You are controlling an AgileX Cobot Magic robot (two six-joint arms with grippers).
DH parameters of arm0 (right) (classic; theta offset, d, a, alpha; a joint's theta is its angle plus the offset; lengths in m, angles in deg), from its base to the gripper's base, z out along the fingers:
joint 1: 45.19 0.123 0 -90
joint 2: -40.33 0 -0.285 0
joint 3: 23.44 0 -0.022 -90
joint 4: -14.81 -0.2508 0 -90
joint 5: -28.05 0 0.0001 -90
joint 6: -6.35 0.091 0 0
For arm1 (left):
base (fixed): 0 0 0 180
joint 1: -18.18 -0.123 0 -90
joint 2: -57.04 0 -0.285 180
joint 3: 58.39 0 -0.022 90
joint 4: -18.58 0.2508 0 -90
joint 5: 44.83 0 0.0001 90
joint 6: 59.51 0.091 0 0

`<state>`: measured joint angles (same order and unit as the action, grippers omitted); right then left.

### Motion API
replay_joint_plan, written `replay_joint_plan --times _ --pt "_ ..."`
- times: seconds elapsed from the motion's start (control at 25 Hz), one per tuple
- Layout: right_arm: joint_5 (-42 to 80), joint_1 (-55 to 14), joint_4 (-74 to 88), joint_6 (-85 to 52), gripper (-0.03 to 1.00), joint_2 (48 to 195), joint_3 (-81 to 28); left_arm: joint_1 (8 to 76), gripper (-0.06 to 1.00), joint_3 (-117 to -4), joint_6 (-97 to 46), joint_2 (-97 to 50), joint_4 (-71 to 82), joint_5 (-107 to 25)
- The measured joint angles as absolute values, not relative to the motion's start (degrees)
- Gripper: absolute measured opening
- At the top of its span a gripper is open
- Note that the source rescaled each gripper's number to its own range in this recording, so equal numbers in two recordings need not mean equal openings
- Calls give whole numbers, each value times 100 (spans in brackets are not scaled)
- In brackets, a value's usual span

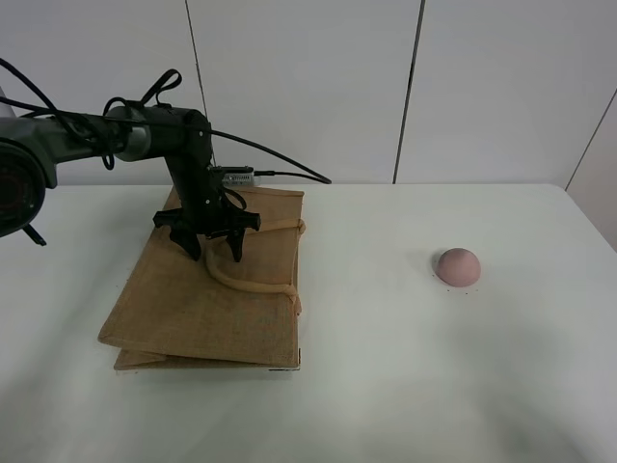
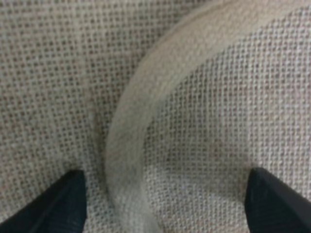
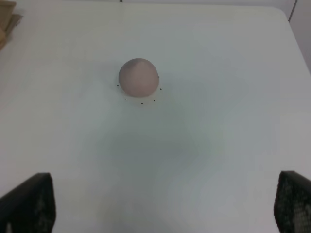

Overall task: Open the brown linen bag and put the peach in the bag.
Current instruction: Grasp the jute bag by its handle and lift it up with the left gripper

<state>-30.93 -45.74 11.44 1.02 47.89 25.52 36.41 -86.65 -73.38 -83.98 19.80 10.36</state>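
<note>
The brown linen bag [image 1: 193, 313] lies flat and closed on the white table, left of centre. One beige handle [image 1: 253, 286] curves across its top face. My left gripper [image 1: 214, 253] is open, pointing down onto the bag near its far end, with its fingers on either side of the handle. In the left wrist view the gripper [image 2: 165, 208] shows the handle [image 2: 131, 136] running between its two fingertips against the weave. The peach [image 1: 458, 265] sits alone on the table at the right. In the right wrist view my right gripper [image 3: 160, 206] is open and empty, some way short of the peach [image 3: 139, 76].
The white table [image 1: 405, 386] spans the view, with a white panelled wall behind. Black cables trail from the left arm [image 1: 116, 130] over the table's back edge. A corner of the bag [image 3: 6, 22] shows at the edge of the right wrist view.
</note>
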Motion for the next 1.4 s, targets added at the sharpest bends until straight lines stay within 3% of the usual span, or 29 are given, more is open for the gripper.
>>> replay_joint_plan --times 0.56,0.68,0.88,1.4 --pt "-3093 -4574 1144 102 100 4789 2552 3641 93 -8669 -7333 -8724 1998 898" --pt "-3093 -4574 1144 102 100 4789 2552 3641 72 -8669 -7323 -8737 2058 916" --pt "-3093 -4574 1144 102 100 4789 2552 3641 4 -8718 -7311 -8730 2214 1057" --pt "-3093 -4574 1144 102 100 4789 2552 3623 0 -9655 -7070 -7805 2282 2021"
